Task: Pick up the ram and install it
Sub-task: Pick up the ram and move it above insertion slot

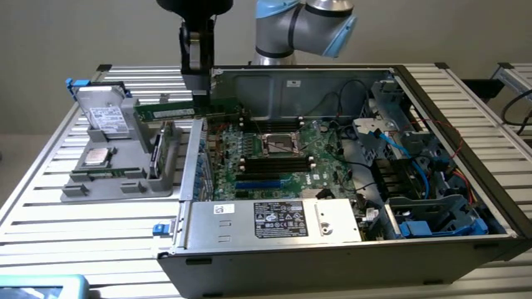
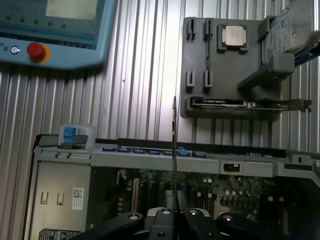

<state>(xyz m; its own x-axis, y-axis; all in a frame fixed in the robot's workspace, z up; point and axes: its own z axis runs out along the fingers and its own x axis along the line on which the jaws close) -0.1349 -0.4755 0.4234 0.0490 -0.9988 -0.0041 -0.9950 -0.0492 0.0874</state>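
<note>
ram (image 1: pixel 171 111), thin green stick, horiz., long edge down, in air above PC case (image 1: pixel 332 265) wall

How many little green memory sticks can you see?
1. The ram is held in the pincer, up in the air over the edge of the open computer case, beside the gray tray. Others might be hidden inside the case.
</note>
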